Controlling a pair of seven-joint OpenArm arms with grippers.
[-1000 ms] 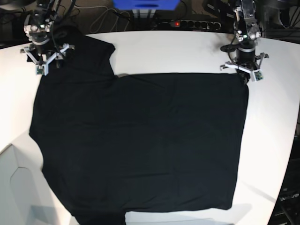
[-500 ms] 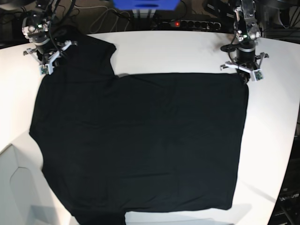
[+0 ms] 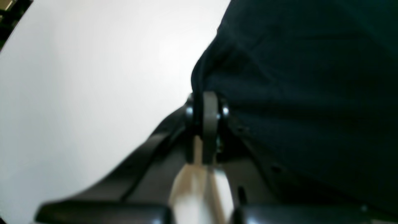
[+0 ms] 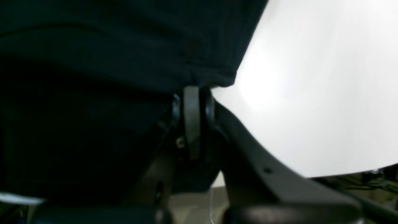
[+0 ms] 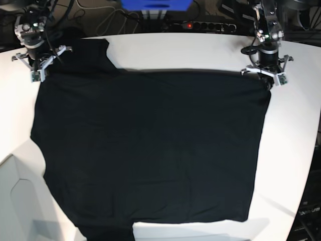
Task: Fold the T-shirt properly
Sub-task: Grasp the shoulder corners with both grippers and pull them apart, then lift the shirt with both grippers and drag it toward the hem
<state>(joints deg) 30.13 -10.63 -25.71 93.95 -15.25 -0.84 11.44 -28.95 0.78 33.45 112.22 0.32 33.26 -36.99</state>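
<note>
The T-shirt (image 5: pixel 150 150) lies spread plain side up over most of the white tabletop (image 5: pixel 200 55), black all over, one sleeve reaching to the far corner on the base view's left and the other running out of view on the near side; its far edge looks pulled fairly straight between the two arms; the left gripper (image 5: pixel 266 75), at the far corner on the base view's right, has its jaws clenched on the cloth's corner, which bunches up above the tip in the left wrist view (image 3: pixel 206 102); the right gripper (image 5: pixel 39 68), at the sleeve, likewise has its jaws pinched together on the cloth's edge (image 4: pixel 192 93); cables and a power strip (image 5: pixel 200 25) lie beyond the tabletop.
</note>
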